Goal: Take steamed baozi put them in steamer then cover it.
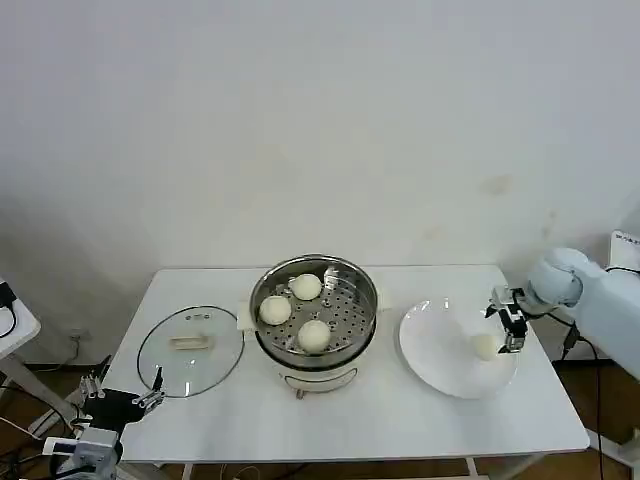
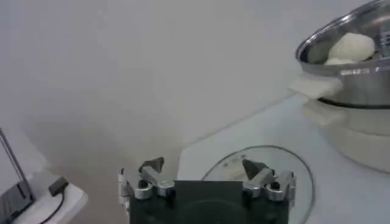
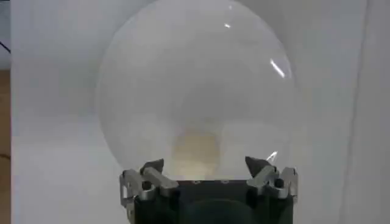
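Three smooth cream-white round buns [image 1: 306,287] are held in the shiny perforated steel steamer [image 1: 363,290], frame centre; the right gripper [image 1: 512,322] is spread empty over a fourth bun [image 1: 486,346] on the glossy white round plate [image 1: 432,345], and the left gripper [image 1: 128,398] is splayed empty, lower left.

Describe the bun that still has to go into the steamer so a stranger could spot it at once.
On the white table, look to the right of the steel steamer for the flat white plate. The bun lies alone on it, beneath the open right gripper; the other three sit in the steamer.
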